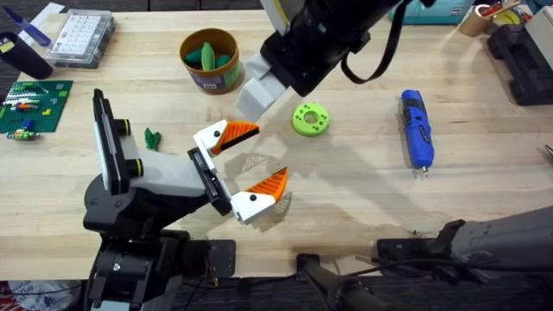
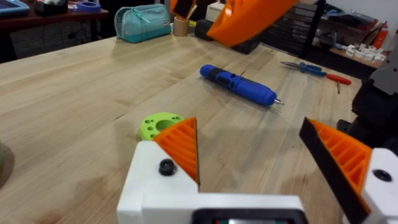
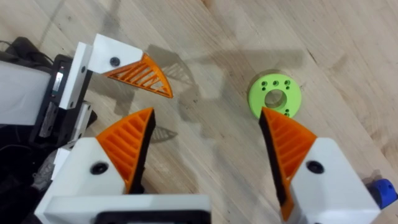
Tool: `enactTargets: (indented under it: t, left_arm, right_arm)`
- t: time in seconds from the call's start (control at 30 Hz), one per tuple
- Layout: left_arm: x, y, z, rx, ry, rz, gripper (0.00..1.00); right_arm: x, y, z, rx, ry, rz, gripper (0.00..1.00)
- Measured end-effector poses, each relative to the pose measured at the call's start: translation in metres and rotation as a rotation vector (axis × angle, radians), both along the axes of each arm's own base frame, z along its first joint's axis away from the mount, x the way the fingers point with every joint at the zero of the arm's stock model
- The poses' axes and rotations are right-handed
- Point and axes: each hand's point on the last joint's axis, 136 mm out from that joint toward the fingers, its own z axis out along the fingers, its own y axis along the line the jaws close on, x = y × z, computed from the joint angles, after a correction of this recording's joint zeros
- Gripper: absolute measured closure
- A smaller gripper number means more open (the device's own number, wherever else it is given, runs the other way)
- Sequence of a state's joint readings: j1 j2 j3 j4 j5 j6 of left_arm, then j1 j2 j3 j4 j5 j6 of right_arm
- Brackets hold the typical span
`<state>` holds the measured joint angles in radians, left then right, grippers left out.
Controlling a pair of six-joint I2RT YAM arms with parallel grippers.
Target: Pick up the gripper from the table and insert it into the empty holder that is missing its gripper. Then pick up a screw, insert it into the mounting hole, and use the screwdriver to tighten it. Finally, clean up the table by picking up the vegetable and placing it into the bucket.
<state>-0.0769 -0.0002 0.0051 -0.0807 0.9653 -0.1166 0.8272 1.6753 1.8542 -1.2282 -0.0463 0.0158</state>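
Observation:
My left gripper [image 1: 263, 155] stands open low over the table's middle, white fingers with orange pads [image 2: 180, 149] and nothing between them. My right gripper [image 3: 208, 146] hangs open above it, also holding nothing; its arm [image 1: 320, 43] shows large and dark. The blue screwdriver [image 1: 416, 130] lies on the right, also visible in the left wrist view [image 2: 239, 86]. Left of my left gripper lies the tiny dark-green vegetable [image 1: 153, 137]. The mustard-yellow bucket [image 1: 210, 60] stands at the back with green pieces inside. The loose gripper, the holder and the screw are out of view.
A lime-green ring [image 1: 310, 119] with a central hole lies just right of my grippers, seen too from the right wrist [image 3: 275, 96]. A clear parts box [image 1: 82, 39] and a green brick plate [image 1: 30, 104] sit far left. Pliers [image 2: 314, 70] lie beyond the screwdriver.

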Motion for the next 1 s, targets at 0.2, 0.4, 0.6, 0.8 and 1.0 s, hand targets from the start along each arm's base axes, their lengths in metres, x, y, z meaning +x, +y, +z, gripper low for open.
enactTargets:
  t: [0.2,0.4,0.6,0.8,1.0]
  left_arm:
    - [0.0,0.0,-0.0001,0.0,0.001,0.0,0.013]
    - [0.0,0.0,-0.0001,0.0,0.001,0.0,0.013]
    - [0.0,0.0,-0.0001,0.0,0.001,0.0,0.013]
    - [0.0,0.0,-0.0002,0.0,0.002,0.0,0.013]
    - [-0.0006,-0.0003,-0.0008,0.0,0.007,-0.004,0.013]
  right_arm:
    - [-0.001,-0.0011,-0.0009,-0.006,0.005,0.0,0.008]
    - [-0.001,-0.0011,-0.0008,-0.005,0.005,0.0,0.008]
    - [-0.0014,-0.0015,-0.0011,-0.007,0.006,0.001,0.008]
    - [-0.0042,-0.0046,-0.0029,-0.021,0.019,0.001,0.007]
    - [-0.0044,-0.0048,-0.0031,-0.022,0.02,0.001,0.006]
